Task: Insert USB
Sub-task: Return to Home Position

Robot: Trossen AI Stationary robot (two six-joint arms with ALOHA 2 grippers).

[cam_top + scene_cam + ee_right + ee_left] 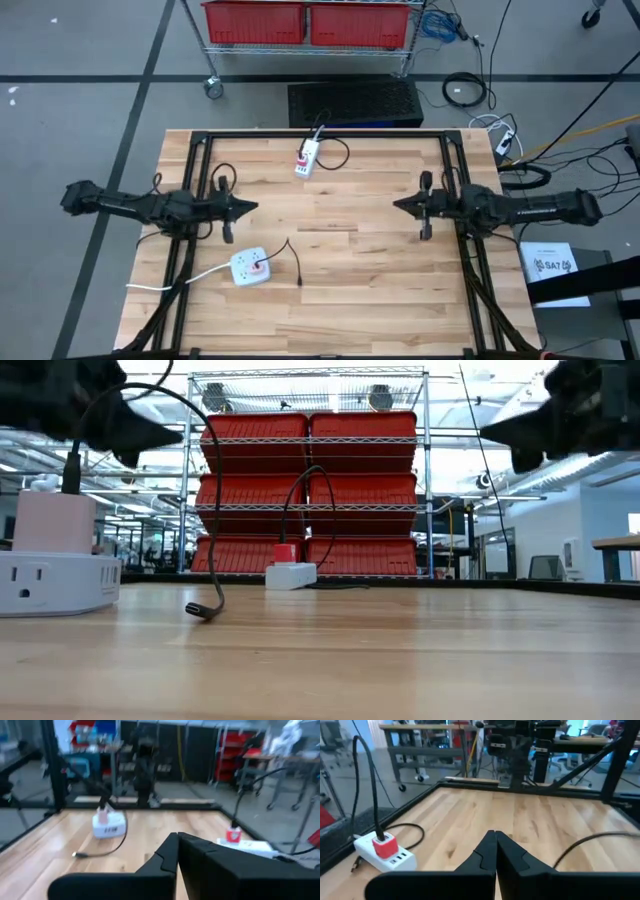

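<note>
A square white power hub [250,267] with a pink adapter [55,520] on top lies near the table's front left. From the adapter a black cable arcs over, and its free USB plug [203,610] rests on the wood. A white power strip [307,158] with a red adapter [384,846] lies flat at the far middle. My left gripper [252,207] hangs shut above the table's left side, pointing level toward the right. My right gripper [397,206] hangs shut above the right side, pointing level toward the left. Both are well above the table and hold nothing.
Black frame rails [195,200] run along the table's left, right and far sides. A wire rack of red bins [310,490] stands beyond the far edge, with a black crate [355,102] on the floor. Bare wood [350,290] lies between the arms.
</note>
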